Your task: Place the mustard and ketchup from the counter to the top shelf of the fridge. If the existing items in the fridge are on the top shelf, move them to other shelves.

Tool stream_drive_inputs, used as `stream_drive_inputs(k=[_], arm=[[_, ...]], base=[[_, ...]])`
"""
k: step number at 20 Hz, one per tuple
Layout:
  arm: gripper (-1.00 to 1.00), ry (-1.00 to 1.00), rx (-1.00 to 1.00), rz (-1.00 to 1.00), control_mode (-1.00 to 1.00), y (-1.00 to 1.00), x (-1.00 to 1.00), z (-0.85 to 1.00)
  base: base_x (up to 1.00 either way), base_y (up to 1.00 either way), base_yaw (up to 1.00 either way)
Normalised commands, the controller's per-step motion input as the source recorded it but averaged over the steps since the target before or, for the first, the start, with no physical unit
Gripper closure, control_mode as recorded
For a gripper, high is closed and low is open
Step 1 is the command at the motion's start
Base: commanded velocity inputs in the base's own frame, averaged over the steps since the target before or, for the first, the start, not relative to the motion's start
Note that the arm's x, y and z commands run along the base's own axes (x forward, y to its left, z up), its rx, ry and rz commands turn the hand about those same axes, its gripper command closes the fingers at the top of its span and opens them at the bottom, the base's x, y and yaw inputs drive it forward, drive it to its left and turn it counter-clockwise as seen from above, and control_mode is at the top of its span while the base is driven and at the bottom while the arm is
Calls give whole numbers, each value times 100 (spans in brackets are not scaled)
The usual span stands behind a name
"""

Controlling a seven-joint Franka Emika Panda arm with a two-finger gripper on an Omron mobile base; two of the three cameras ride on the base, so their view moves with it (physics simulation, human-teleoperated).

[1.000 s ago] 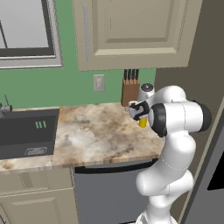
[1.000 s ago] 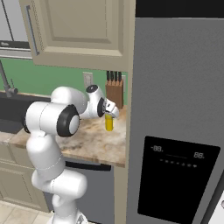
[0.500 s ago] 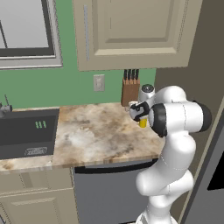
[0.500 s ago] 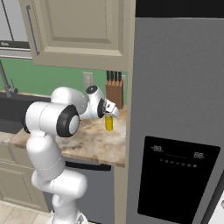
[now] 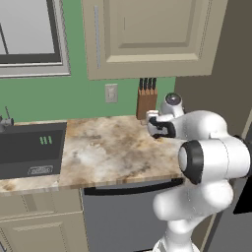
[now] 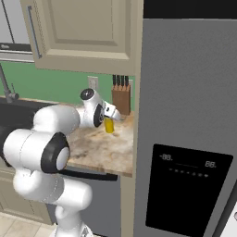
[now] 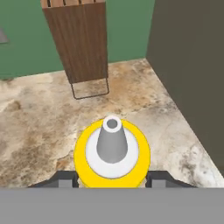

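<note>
The mustard (image 7: pixel 112 148), a yellow squeeze bottle with a pale nozzle, is held upright just off the counter (image 7: pixel 39 127). My gripper (image 7: pixel 112 178) is above it, shut on its body with one dark fingertip on each side. In the right base view the mustard (image 6: pixel 109 125) shows just under the gripper (image 6: pixel 110 120), close to the fridge (image 6: pixel 185 115), whose door is closed. The top shelf is hidden behind that door. The ketchup is out of view. The left base view has the gripper (image 5: pixel 158 129) over the counter (image 5: pixel 108 152) near its right end.
A wooden knife block (image 7: pixel 81 41) stands against the green wall just behind the bottle. The fridge's dark side wall (image 7: pixel 192 65) rises close on the right. A sink (image 5: pixel 29 155) lies at the counter's left, and cabinets (image 5: pixel 147 34) hang above.
The jaws have closed in on the mustard. The arm has changed its pose and the bottle has shifted slightly.
</note>
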Motion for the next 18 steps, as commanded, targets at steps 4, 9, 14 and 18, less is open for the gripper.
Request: stream_drive_inputs(k=[4, 9, 14, 18], arm=[[100, -17, 0, 20, -100, 36, -100, 100], [100, -4, 2, 0, -100, 0, -100, 100], [100, 0, 0, 0, -100, 0, -100, 100], [100, 0, 0, 0, -100, 0, -100, 93]], base=[[0, 0, 0], [0, 0, 0], [0, 0, 0], [0, 0, 0]])
